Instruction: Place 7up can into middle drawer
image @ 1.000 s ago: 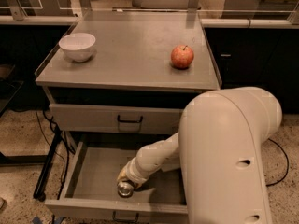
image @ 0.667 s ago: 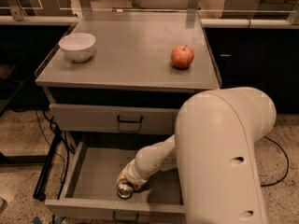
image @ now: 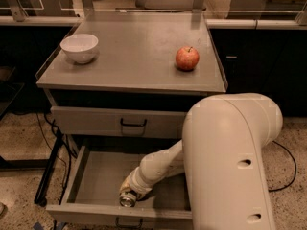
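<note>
The middle drawer point(image: 91, 176) is pulled open below the cabinet top, a shallow grey tray with low side walls. The 7up can point(image: 127, 199) lies low in the drawer near its front wall, its shiny metal end facing me. My gripper point(image: 130, 188) is at the end of the white arm that reaches down into the drawer, right at the can. The arm's wrist hides most of the can's body.
A white bowl point(image: 79, 47) sits on the cabinet top at the left and a red apple point(image: 187, 58) at the right. The closed upper drawer front point(image: 132, 123) has a black handle. My large white arm body point(image: 230, 166) fills the lower right. Cables hang left of the cabinet.
The arm's big body has shifted slightly left in the view. The gripper and the can have moved slightly lower in the drawer.
</note>
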Controlling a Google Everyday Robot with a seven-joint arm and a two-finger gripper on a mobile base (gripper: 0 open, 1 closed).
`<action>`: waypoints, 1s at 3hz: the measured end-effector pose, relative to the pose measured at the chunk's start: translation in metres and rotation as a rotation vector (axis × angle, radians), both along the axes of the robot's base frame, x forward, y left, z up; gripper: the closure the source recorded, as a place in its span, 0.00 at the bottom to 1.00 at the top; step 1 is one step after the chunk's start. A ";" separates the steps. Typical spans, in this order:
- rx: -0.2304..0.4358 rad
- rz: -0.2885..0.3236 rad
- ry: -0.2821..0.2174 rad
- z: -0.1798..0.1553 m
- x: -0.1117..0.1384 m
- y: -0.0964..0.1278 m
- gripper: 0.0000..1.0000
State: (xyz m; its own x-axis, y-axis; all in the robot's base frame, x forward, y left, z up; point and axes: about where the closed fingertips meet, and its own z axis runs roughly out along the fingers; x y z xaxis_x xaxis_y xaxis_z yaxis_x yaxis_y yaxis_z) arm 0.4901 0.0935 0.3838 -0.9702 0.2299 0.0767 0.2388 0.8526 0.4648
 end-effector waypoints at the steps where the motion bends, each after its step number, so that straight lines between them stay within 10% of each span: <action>1: 0.000 0.000 0.000 0.000 0.000 0.000 0.63; 3: 0.000 0.000 0.000 0.000 0.000 0.000 0.09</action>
State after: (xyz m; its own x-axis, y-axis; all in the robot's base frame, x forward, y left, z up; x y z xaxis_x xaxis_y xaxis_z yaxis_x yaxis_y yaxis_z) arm 0.4901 0.0935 0.3838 -0.9702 0.2297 0.0767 0.2387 0.8527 0.4648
